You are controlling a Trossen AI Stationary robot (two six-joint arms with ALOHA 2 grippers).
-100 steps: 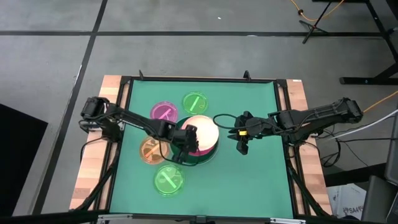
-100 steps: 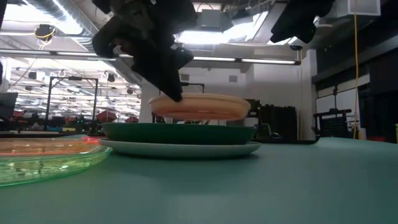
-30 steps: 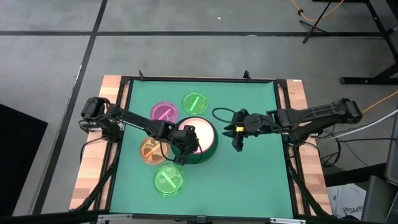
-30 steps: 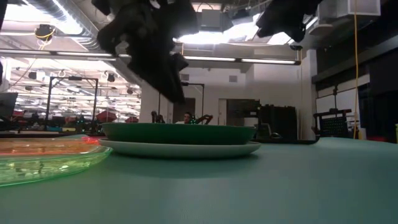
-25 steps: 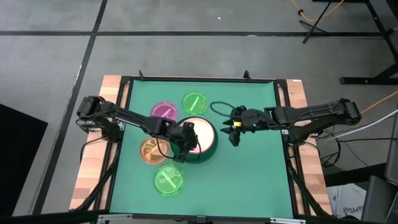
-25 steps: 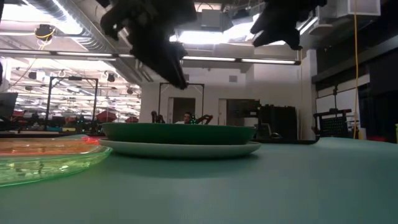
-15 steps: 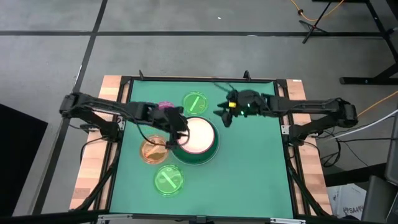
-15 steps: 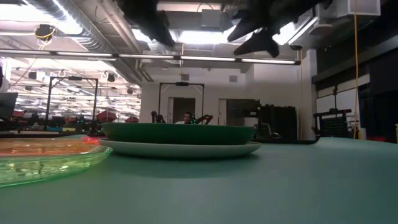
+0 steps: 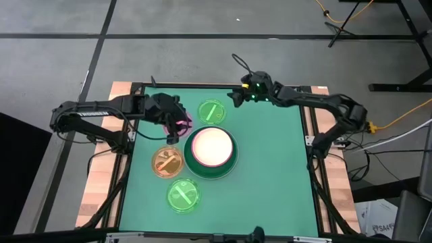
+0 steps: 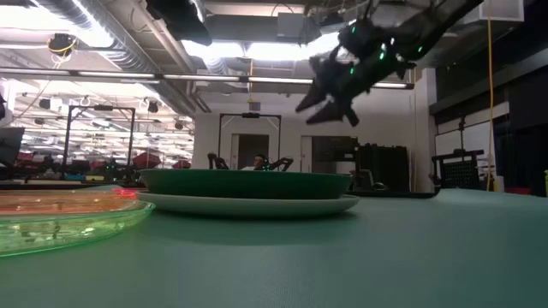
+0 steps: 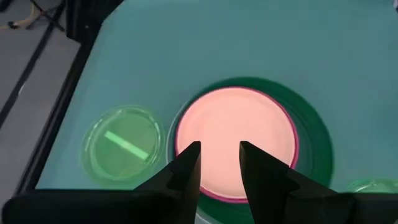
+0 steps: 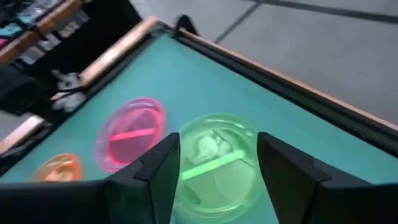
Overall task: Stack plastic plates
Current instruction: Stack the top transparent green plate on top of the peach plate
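The large plastic plates stand stacked mid-table (image 9: 213,150). A cream plate (image 11: 233,143) with a hot pink rim under it lies in the dark green plate (image 10: 244,182), which rests on a pale plate (image 10: 248,204). Around the stack lie the small plates: translucent pink (image 12: 130,140), orange (image 9: 167,161), a far lime green one (image 12: 217,165) and a near lime green one (image 9: 183,194). My left gripper (image 9: 174,131) hangs open over the pink plate, left of the stack. High near the far edge, my right gripper (image 9: 234,100) is open above the far lime plate.
The green mat's right half (image 9: 277,169) is bare. A black frame (image 9: 216,86) and wooden strips (image 9: 101,182) border the table. A cable (image 9: 237,62) loops up from the right wrist. People show far back in the room (image 10: 259,160).
Both grippers have moved away from the stack. My left gripper has gone toward the far left, ending over the pink plate. My right gripper has swung toward the table's far edge and now points at the far lime plate. The cream plate has come down into the green one; the other plates have stayed put.
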